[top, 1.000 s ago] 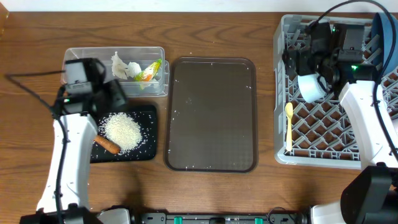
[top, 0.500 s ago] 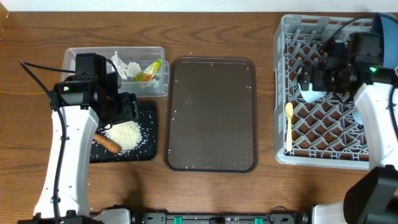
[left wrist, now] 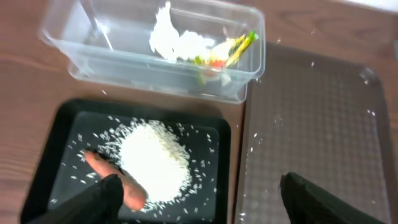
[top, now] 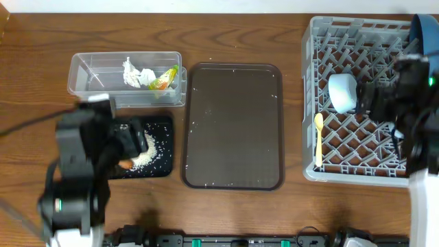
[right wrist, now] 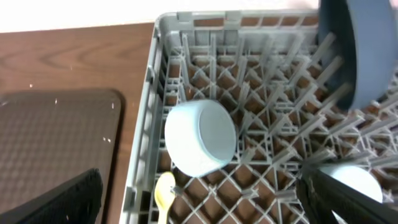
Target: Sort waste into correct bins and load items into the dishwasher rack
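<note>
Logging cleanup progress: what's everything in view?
clear plastic tub: one, clear, far left
crumpled white tissue: one, white, in tub
yellow-green wrapper: one, yellowish, in tub
shallow black tray: one, black, left
white rice heap: one, white, black tray
orange food stick: one, orange, beside rice
brown serving tray: one, brown, centre
grey plastic rack: one, grey, right
light-blue cups: two, blue, in rack
pale yellow spoon: one, yellow, in rack
dark-blue bowl: one, navy, rack corner
left claw: one, black, open, left
right claw: one, black, open, right

Left claw [left wrist: 200,198] and right claw [right wrist: 200,196] both gape wide — empty.
</note>
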Controlling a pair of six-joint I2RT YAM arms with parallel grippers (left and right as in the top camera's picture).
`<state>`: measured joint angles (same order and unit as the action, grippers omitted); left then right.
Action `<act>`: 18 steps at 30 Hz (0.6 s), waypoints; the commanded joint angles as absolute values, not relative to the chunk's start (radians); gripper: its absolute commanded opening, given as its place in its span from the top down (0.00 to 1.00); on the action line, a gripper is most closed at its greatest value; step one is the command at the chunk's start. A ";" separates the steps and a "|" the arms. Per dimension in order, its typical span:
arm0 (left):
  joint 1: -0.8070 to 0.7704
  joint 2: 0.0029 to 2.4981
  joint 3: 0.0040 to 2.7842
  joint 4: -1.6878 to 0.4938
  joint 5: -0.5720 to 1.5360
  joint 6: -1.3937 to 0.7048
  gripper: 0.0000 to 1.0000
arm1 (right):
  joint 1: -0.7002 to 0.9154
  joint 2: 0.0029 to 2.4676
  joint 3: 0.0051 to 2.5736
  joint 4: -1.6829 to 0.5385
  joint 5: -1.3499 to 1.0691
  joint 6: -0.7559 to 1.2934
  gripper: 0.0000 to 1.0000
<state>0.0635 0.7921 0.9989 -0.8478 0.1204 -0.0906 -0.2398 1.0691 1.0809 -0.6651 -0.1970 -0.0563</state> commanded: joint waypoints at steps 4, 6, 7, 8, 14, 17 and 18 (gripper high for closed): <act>0.066 0.592 0.890 -0.814 0.093 -0.079 0.14 | -0.243 0.879 0.876 -0.607 -0.168 0.015 0.01; 0.066 0.570 0.890 -0.814 0.093 -0.079 0.13 | -0.243 0.849 0.845 -0.606 -0.168 0.014 0.01; 0.066 0.566 0.890 -0.814 0.093 -0.079 0.12 | -0.243 0.841 0.836 -0.618 -0.168 0.014 0.01; 0.066 0.566 0.890 -0.814 0.093 -0.079 0.11 | -0.243 0.838 0.831 -0.637 -0.168 0.014 0.01; 0.066 0.569 0.890 -0.831 0.093 -0.079 0.09 | -0.243 0.844 0.826 -0.770 -0.168 0.014 0.01; 0.066 0.569 0.890 -0.832 0.093 -0.079 0.08 | -0.243 0.844 0.826 -0.832 -0.168 0.014 0.01; 0.066 0.569 0.890 -0.832 0.093 -0.079 0.08 | -0.243 0.845 0.826 -0.845 -0.168 0.014 0.01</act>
